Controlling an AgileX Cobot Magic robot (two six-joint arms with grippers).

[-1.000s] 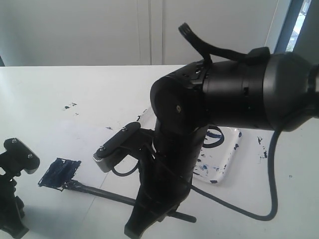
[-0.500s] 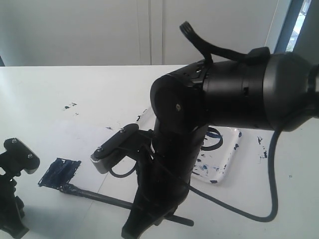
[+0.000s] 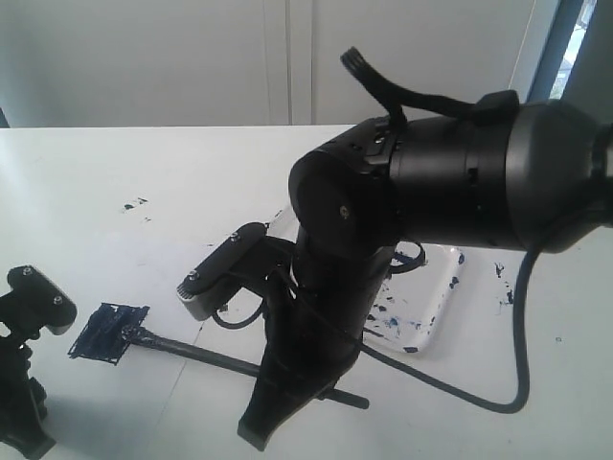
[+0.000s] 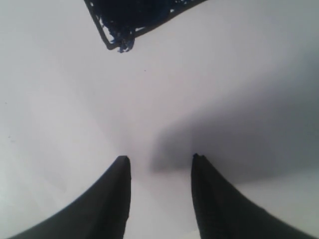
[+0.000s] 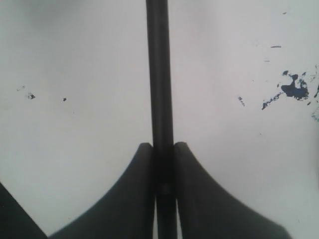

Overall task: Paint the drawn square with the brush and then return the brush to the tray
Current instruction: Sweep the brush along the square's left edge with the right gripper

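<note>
**Square all but filled, brush yet to go home**

The drawn square [image 3: 108, 331] lies near the front left corner of the white counter [image 3: 144, 172], covered in dark blue-black paint. A few streaks within it look thinner than the rest. The brush [image 3: 201, 353] lies low across the counter, and its loaded tip touches the square's edge on the side nearest the tray. The right hand [image 5: 159, 147] is closed tight around the shaft, and the right wrist view shows the black stick pinched between the two fingers. The left hand [image 4: 159, 159] hovers just beside the square with its fingers apart and nothing between them.

The tray [image 3: 458, 278], smeared with blue paint, sits well apart from the square on the far side of the right arm, which hides most of it. Paint splatters [image 3: 134, 204] dot the counter farther back.

The painting looks close to complete, needing perhaps a last stroke or two over the thin patches. The second half of the job, carrying the brush across and setting it in the tray, is not yet done.
</note>
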